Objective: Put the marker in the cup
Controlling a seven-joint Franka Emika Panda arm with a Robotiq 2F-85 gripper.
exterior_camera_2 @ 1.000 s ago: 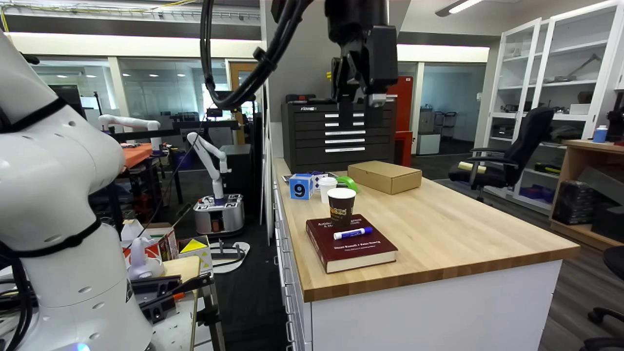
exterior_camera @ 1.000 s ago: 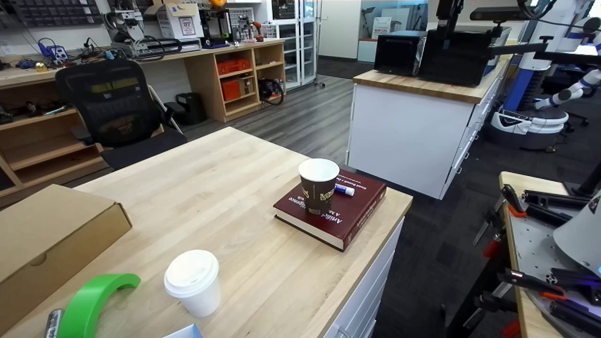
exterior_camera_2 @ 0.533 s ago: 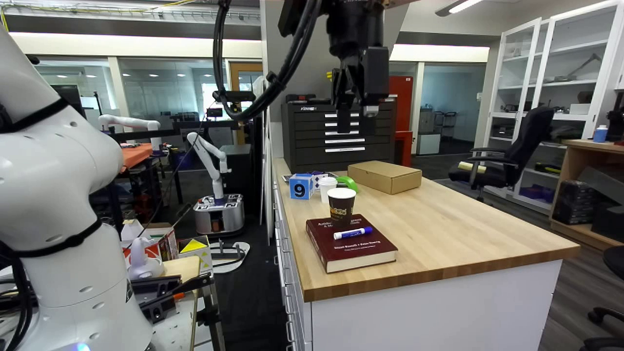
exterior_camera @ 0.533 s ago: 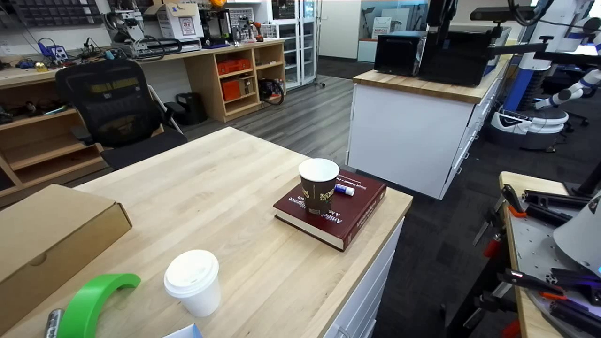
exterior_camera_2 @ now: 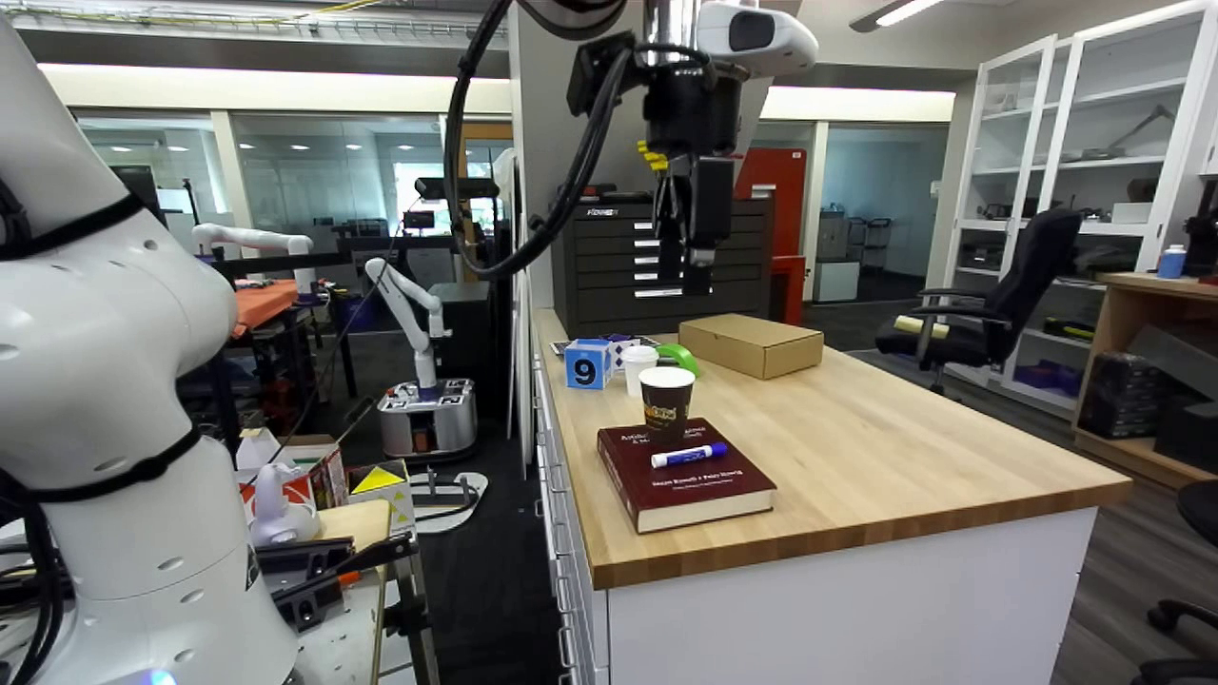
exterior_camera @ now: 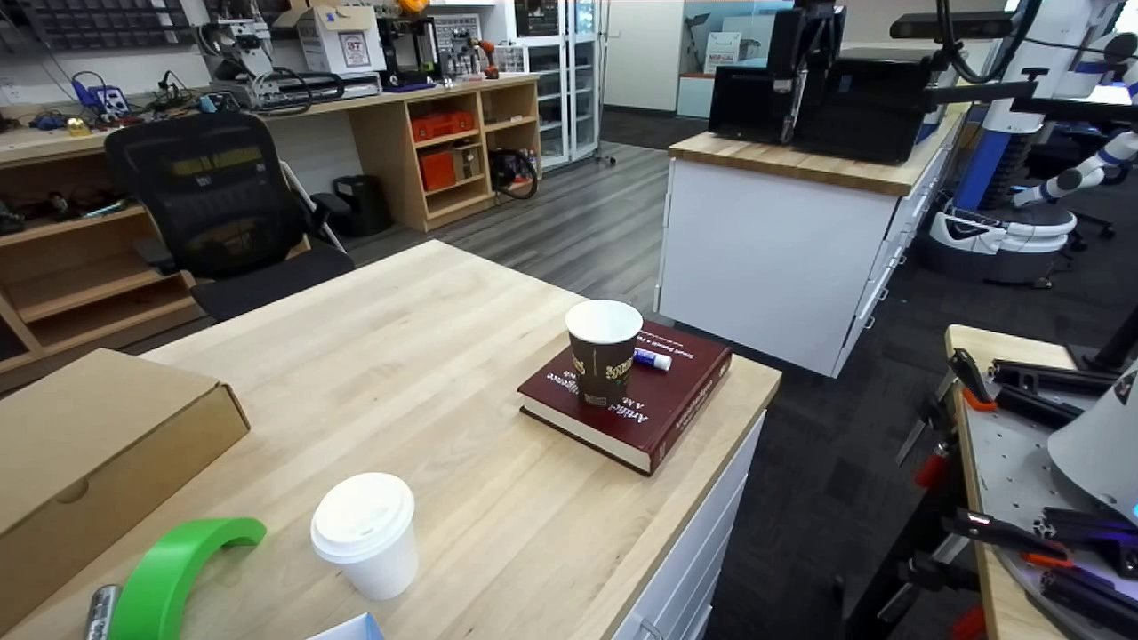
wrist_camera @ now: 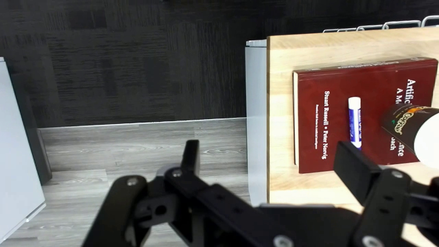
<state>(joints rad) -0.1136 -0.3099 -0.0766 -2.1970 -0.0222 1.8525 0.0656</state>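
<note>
The marker, blue and white with a dark blue end, lies on the maroon book in both exterior views [exterior_camera: 653,359] [exterior_camera_2: 689,455] and the wrist view [wrist_camera: 355,120]. The dark brown cup with a white rim stands upright on the same book beside the marker, in both exterior views [exterior_camera: 603,360] [exterior_camera_2: 666,404] and at the right of the wrist view [wrist_camera: 403,123]. My gripper [exterior_camera_2: 684,274] is in the air, well above the book. In the wrist view the gripper [wrist_camera: 271,151] is open and empty. Its right finger slightly overlaps the marker's lower end in that view.
The maroon book [exterior_camera_2: 685,490] lies near the corner of the wooden table [exterior_camera_2: 904,466]. A white lidded cup [exterior_camera: 366,533], a green arch [exterior_camera: 169,569], a cardboard box [exterior_camera_2: 752,344] and a blue number cube [exterior_camera_2: 587,364] stand farther along the table.
My open gripper has come down and turned somewhat. It has shifted left in both exterior views. The marker, cup and book have not moved.
</note>
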